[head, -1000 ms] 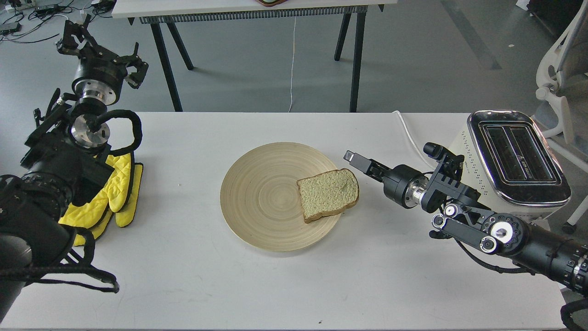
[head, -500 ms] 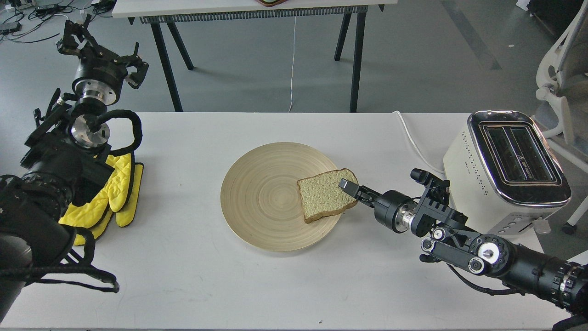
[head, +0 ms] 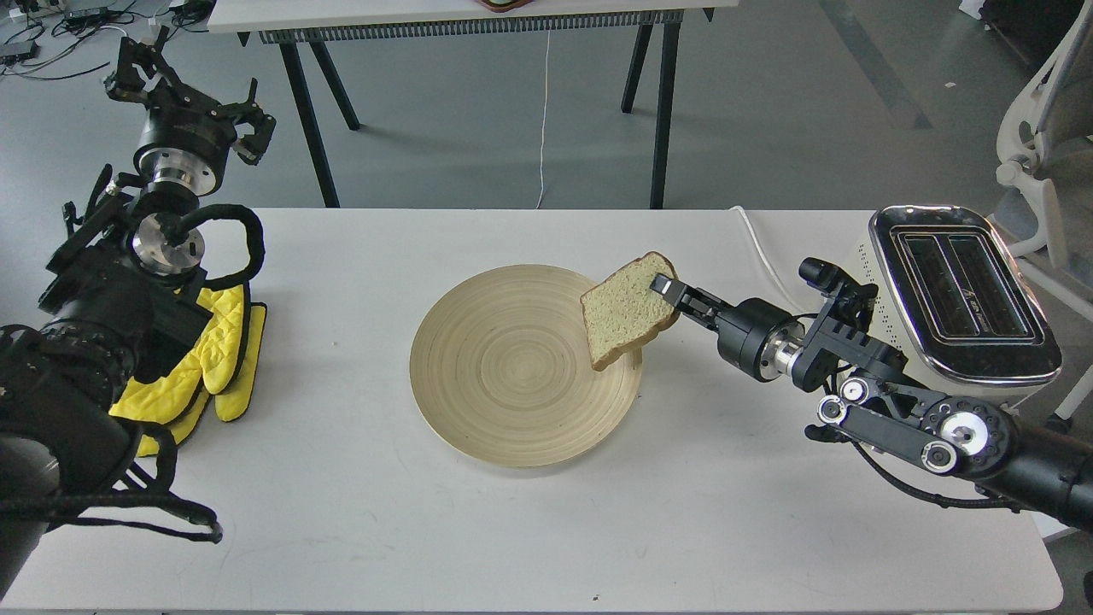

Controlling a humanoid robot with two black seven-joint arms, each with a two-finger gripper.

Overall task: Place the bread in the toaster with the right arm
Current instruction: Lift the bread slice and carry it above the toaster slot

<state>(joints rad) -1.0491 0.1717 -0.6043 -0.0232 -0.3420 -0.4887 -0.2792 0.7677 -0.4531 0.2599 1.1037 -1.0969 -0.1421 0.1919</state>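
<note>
The bread slice hangs tilted in the air above the right edge of the round beige plate. My right gripper is shut on the slice's right crust edge, with the right arm reaching in from the lower right. The cream-white toaster with a chrome top and two open slots stands at the table's right edge, right of the gripper. My left gripper is raised at the far left beyond the table's back edge, its fingers spread and empty.
Yellow oven mitts lie at the left by the left arm. The toaster's white cord runs over the table's back edge. Another table's black legs stand behind. A white chair is at far right.
My right gripper went down to the slice on the plate, closed on its right edge, and has lifted it up and slightly right off the plate. The left arm has not moved.
</note>
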